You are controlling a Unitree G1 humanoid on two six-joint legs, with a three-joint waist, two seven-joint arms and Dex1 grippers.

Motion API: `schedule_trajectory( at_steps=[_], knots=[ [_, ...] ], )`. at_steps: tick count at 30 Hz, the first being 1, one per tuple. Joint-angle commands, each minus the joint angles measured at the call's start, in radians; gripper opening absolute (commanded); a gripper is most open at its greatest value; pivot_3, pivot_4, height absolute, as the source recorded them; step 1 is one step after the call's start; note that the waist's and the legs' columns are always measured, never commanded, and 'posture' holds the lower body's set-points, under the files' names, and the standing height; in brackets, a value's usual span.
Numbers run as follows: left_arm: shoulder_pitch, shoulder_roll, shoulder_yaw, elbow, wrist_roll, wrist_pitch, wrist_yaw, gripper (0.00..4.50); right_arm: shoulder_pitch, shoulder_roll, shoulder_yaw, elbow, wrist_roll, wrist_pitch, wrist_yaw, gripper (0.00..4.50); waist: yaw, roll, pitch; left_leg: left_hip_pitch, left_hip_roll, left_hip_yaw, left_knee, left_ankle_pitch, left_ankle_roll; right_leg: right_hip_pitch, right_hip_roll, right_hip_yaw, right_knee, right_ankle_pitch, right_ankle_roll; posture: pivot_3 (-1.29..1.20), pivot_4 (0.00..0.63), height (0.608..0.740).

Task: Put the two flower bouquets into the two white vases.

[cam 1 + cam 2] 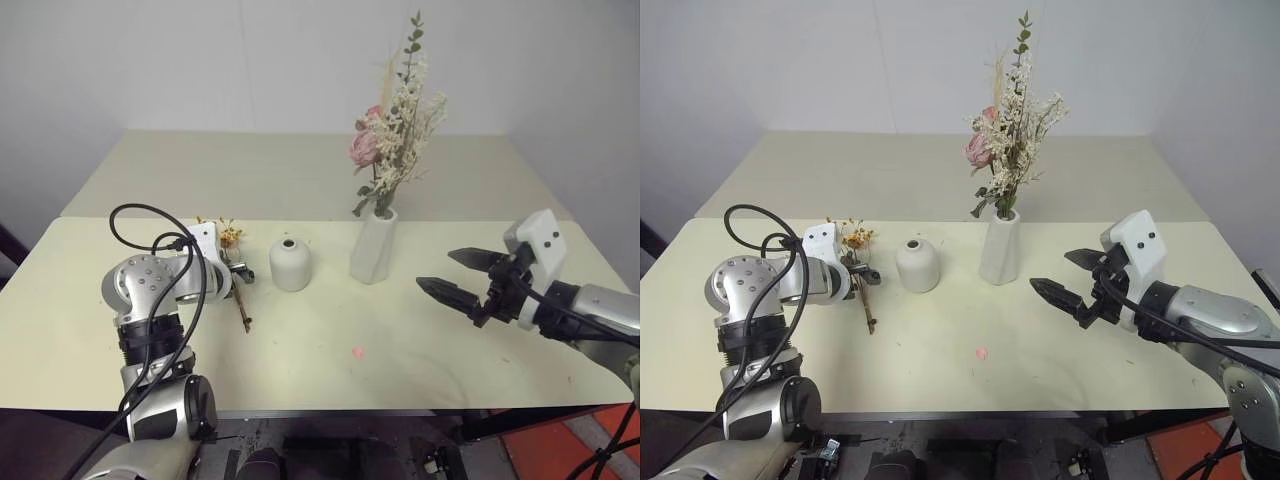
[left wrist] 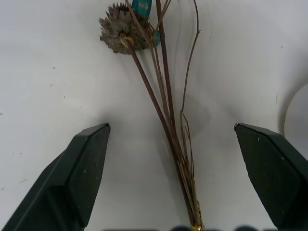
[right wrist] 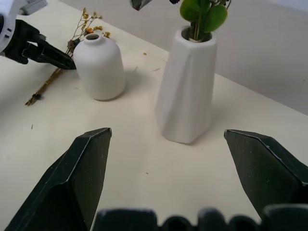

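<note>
The large bouquet (image 1: 393,135), with a pink rose, white sprigs and green leaves, stands in the tall slanted white vase (image 1: 374,248) at the middle of the table. To its left stands the short rounded white vase (image 1: 290,264), with nothing in it. Further left the small bouquet (image 2: 163,86) of thin stems lies flat on the table, its yellow-orange flowers (image 1: 230,235) toward the far side. My left gripper (image 2: 171,126) is open and points down over those stems, one finger on each side, apart from them. My right gripper (image 1: 436,269) hovers open to the right of the tall vase, holding nothing.
A small pink speck (image 1: 357,352) lies on the cream table (image 1: 420,360) in front of the vases. A second table (image 1: 250,170) adjoins behind, against a white wall. The near table edge runs just below my arms.
</note>
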Motion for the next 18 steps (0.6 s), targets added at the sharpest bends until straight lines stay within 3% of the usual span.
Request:
schedule_trajectory(
  at_steps=[1, 6, 8, 15, 18],
  knots=[
    [-0.011, -0.008, 0.014, 0.122, -0.124, 0.008, 0.103, 4.31, 0.018, 0.011, -0.064, -0.04, 0.026, 0.0, -0.042, 4.49, 0.002, 0.001, 0.0, 0.0, 0.0, 0.0, 0.0, 0.0, 0.0, 0.0, 0.0, 0.0, 0.0, 0.0, 0.0, 0.0, 0.15, 0.74],
    [-0.071, -0.006, 0.073, 0.294, -0.134, 0.008, 0.167, 3.18, 0.048, 0.039, -0.084, -0.043, 0.04, 0.001, -0.085, 4.5, 0.009, 0.003, -0.003, 0.001, -0.001, 0.0, 0.0, 0.0, 0.0, 0.002, 0.0, 0.0, 0.0, 0.0, 0.0, 0.0, 0.15, 0.74],
    [-0.101, -0.002, 0.103, 0.36, -0.094, 0.008, 0.175, 2.73, 0.06, 0.047, -0.092, -0.04, 0.043, -0.001, -0.097, 4.5, 0.013, 0.004, -0.005, 0.002, -0.001, 0.0, 0.0, 0.0, 0.0, 0.003, -0.001, 0.0, 0.0, 0.0, 0.0, 0.0, 0.15, 0.74],
    [-0.157, 0.003, 0.178, 0.497, 0.046, 0.005, 0.139, 0.55, 0.088, 0.061, -0.095, -0.032, 0.037, -0.014, -0.129, 4.5, 0.016, 0.008, -0.008, 0.015, -0.002, 0.0, -0.001, 0.0, 0.0, 0.016, -0.001, -0.001, -0.002, -0.004, 0.006, 0.0, 0.15, 0.74],
    [-0.168, -0.002, 0.199, 0.512, 0.106, -0.002, 0.115, 0.03, 0.092, 0.066, -0.093, -0.029, 0.035, -0.018, -0.142, 4.5, 0.017, 0.013, -0.011, 0.015, -0.003, 0.0, -0.002, 0.0, 0.0, 0.016, -0.001, 0.0, -0.002, -0.004, 0.006, 0.0, 0.15, 0.74]
  ],
)
